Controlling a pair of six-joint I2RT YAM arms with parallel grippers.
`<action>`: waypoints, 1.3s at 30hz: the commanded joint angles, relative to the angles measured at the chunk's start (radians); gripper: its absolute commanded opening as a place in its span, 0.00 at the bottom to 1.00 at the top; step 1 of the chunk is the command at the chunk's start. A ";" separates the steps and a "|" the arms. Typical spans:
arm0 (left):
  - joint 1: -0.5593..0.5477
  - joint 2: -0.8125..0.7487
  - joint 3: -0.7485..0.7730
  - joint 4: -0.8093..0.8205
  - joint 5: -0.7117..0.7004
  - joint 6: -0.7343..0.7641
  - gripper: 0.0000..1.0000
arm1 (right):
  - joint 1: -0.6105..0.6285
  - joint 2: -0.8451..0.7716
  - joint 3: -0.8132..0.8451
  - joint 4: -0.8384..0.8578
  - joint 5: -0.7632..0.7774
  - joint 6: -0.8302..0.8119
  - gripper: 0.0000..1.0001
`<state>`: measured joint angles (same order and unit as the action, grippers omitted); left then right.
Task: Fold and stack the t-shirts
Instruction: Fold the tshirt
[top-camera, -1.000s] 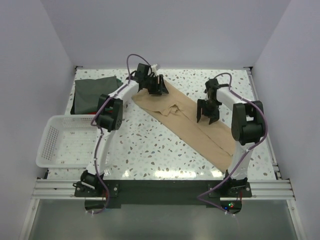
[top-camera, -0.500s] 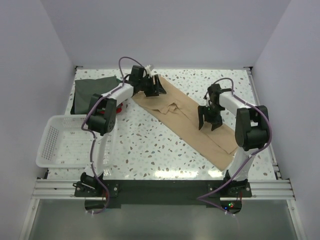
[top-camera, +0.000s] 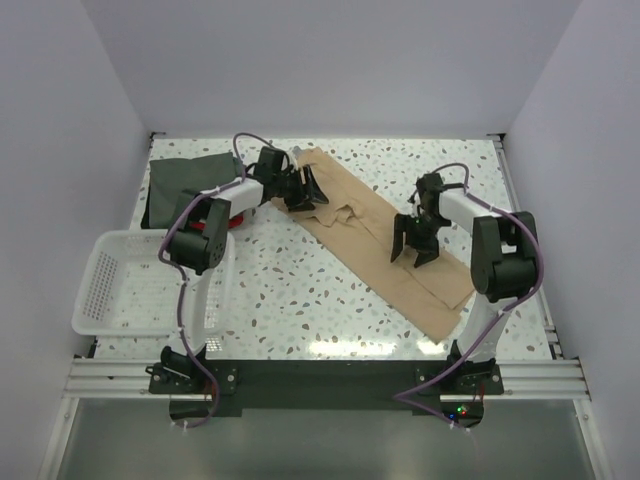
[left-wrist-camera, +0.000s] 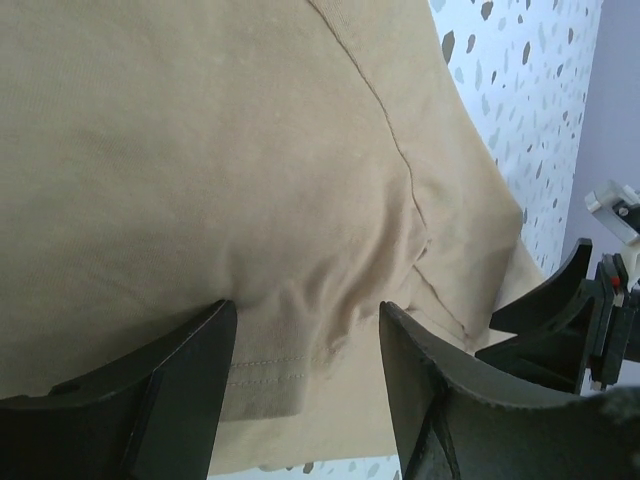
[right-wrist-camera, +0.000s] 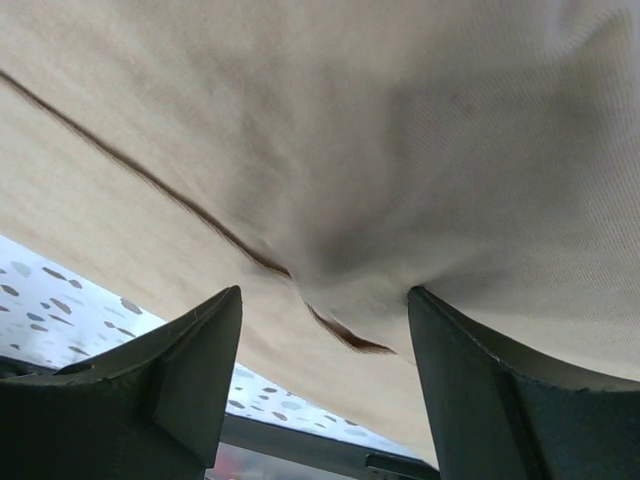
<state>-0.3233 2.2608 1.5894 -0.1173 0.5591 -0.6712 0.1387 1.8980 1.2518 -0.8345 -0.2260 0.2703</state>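
A tan t-shirt (top-camera: 375, 235) lies spread diagonally across the table, from the far middle to the near right. My left gripper (top-camera: 303, 190) is open and pressed down on its far left end; in the left wrist view the gripper (left-wrist-camera: 305, 360) straddles a wrinkled hem of the tan cloth (left-wrist-camera: 250, 180). My right gripper (top-camera: 414, 245) is open and rests on the shirt's middle right; in the right wrist view it (right-wrist-camera: 325, 340) straddles a fold of tan cloth (right-wrist-camera: 400, 130). A dark grey-green t-shirt (top-camera: 185, 185) lies folded at the far left. A thin red edge (top-camera: 198, 225) shows beside it, mostly hidden by my left arm.
A white mesh basket (top-camera: 100, 285) stands at the near left edge of the table. Walls close in the table at the back and on both sides. Bare speckled tabletop (top-camera: 300, 290) lies between the basket and the tan shirt.
My left gripper has shifted a little toward the near side on the shirt's far end. My right gripper has slid nearer along the shirt. Both stay open.
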 joint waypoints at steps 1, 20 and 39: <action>0.029 0.080 0.032 -0.001 -0.083 0.044 0.65 | 0.051 0.015 -0.077 0.109 -0.072 0.085 0.71; 0.069 0.295 0.242 0.202 0.065 0.147 0.65 | 0.412 -0.221 -0.331 0.262 -0.021 0.567 0.71; 0.035 0.068 0.251 0.286 0.119 0.159 0.67 | 0.605 -0.295 -0.034 -0.029 0.068 0.518 0.73</action>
<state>-0.2798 2.4756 1.8374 0.1375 0.7036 -0.5339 0.7464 1.7176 1.1797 -0.7063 -0.2001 0.8207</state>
